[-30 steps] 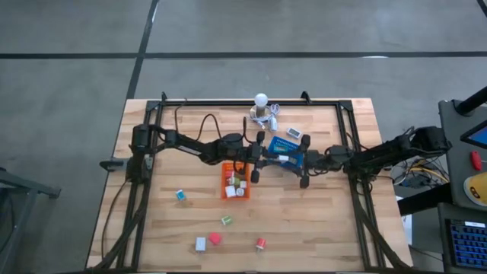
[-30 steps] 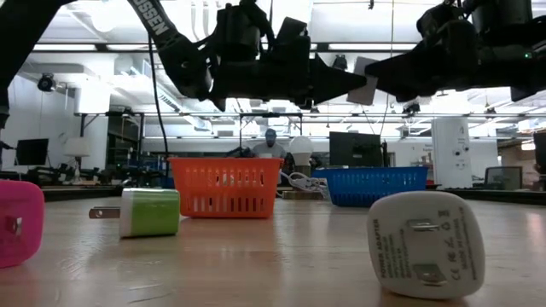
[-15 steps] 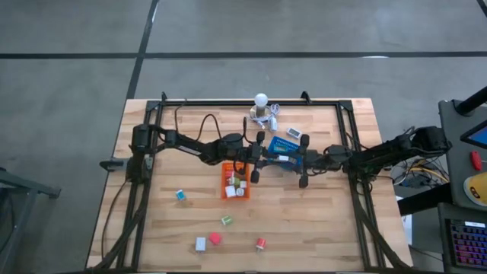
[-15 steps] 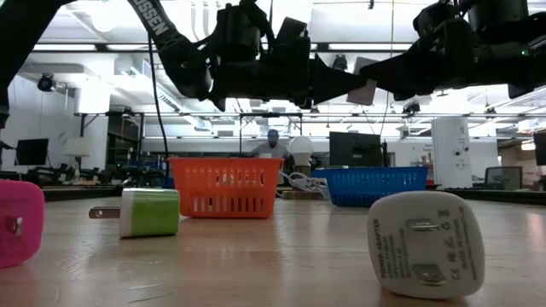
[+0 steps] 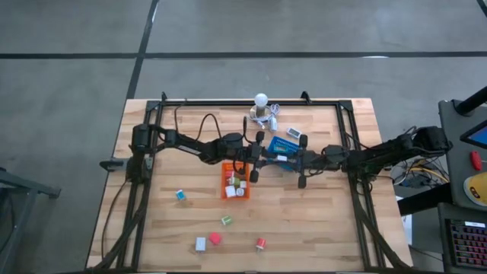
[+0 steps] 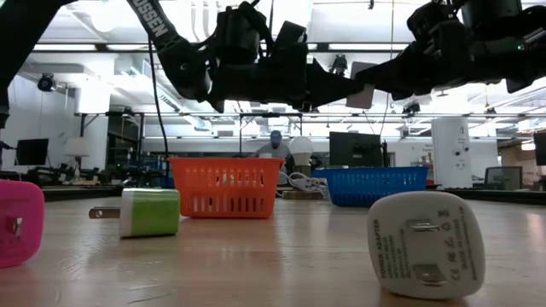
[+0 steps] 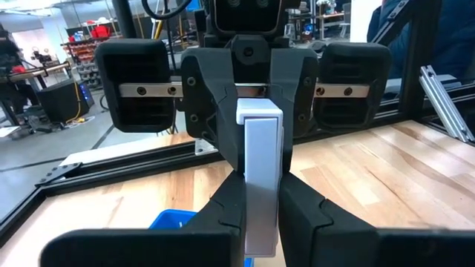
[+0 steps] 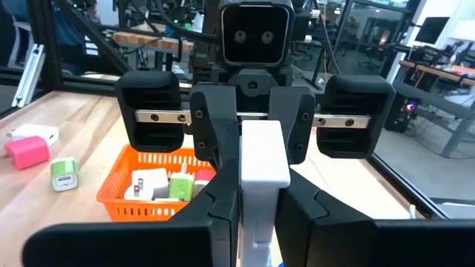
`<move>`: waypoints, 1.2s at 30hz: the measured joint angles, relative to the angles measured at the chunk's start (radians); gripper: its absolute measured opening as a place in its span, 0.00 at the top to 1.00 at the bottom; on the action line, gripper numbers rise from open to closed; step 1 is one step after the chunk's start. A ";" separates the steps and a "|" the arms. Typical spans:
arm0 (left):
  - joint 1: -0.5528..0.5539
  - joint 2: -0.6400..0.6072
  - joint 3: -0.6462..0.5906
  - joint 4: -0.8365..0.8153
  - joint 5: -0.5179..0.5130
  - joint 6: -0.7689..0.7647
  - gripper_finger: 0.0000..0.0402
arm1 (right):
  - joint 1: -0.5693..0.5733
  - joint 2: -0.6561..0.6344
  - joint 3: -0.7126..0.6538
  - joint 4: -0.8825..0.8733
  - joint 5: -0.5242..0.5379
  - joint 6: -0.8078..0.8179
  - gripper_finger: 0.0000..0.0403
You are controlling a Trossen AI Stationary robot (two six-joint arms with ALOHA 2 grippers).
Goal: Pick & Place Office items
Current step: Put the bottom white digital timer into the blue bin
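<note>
Both grippers meet in mid-air over the table's middle, above the blue tray and beside the orange tray. My left gripper and my right gripper are each shut on one end of a white blocky charger, which also shows in the right wrist view and in the low view. Other office items lie loose on the near half of the table: a teal one, a green one, a white one and two red ones. My left gripper pinches the white charger's near end between its two fingers, coming level from the table's left. The charger is lifted clear and sticks out ahead of the fingers. My right gripper pinches the charger's opposite end between its two fingers, coming level from the table's right.
The orange tray holds several small pieces. A white round-bulbed cluster with cables stands at the far edge. In the low view a green plug, a white adapter and a pink block lie near the camera.
My right gripper has edged a little toward the table's left, closer to my left gripper. The white charger has stayed in the air between the two.
</note>
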 joint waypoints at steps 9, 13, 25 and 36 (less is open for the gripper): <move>0.006 0.000 -0.011 0.010 -0.006 0.001 0.89 | 0.000 0.000 -0.002 0.004 0.014 -0.002 0.89; 0.007 -0.001 -0.013 0.008 -0.004 0.006 0.87 | 0.000 0.000 -0.002 0.004 0.024 -0.007 0.89; 0.040 -0.094 -0.098 -0.081 -0.017 0.003 0.48 | -0.003 0.000 -0.002 -0.013 0.123 -0.026 0.89; 0.034 -0.315 -0.328 -0.170 -0.150 -0.020 0.47 | -0.026 0.000 0.023 -0.312 0.229 0.077 0.89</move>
